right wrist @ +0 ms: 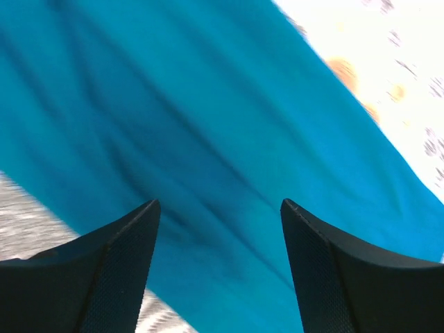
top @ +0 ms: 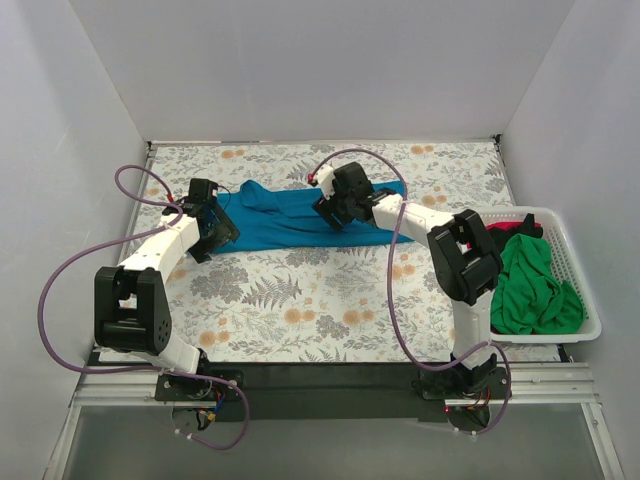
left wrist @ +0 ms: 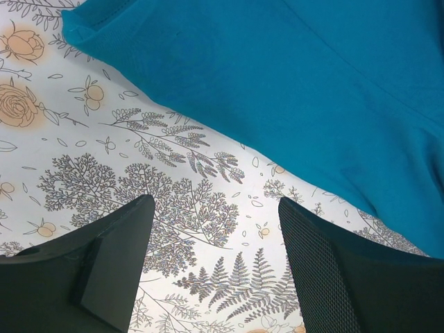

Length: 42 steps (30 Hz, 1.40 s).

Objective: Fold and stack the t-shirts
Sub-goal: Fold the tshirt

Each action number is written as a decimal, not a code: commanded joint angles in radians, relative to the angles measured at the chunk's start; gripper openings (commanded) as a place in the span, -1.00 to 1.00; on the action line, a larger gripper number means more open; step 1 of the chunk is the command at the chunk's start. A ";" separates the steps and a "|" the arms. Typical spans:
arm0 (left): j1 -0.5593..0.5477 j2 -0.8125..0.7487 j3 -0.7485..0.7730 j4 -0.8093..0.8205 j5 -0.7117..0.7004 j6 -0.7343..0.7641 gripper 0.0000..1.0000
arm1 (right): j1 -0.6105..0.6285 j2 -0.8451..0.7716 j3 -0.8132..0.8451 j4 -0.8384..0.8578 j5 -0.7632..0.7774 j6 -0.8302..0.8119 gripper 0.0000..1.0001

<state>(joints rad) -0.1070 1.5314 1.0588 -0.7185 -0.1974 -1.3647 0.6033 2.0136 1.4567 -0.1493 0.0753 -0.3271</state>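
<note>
Across the far half of the floral table [top: 300, 300], both my arms stretch forward. My left gripper [top: 215, 228] gapes empty beside the left edge of the teal-blue t-shirt [top: 285, 228]. My right gripper [top: 330, 212] gapes empty over its middle.

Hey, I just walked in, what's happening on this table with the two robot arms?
Two robot arms are working on a blue shirt that lies stretched out and partly bunched on the flowered table. The right gripper is open right over the shirt's cloth. The left gripper is open over bare table beside the shirt's edge. Neither holds anything. A green shirt and a bit of a red shirt sit crumpled in the white basket on the right, not yet folded.
</note>
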 commanded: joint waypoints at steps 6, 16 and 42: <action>-0.003 -0.022 0.000 -0.006 0.007 0.021 0.43 | 0.065 0.011 0.031 0.021 -0.137 -0.041 0.58; -0.003 -0.042 -0.016 -0.021 0.001 0.024 0.43 | 0.072 0.096 0.102 0.010 -0.114 -0.040 0.61; -0.003 -0.054 -0.019 -0.029 -0.013 0.021 0.43 | -0.060 0.162 0.243 0.002 0.115 -0.030 0.60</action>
<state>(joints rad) -0.1070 1.5200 1.0386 -0.7406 -0.1951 -1.3491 0.5724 2.2135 1.6627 -0.1596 0.1390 -0.3588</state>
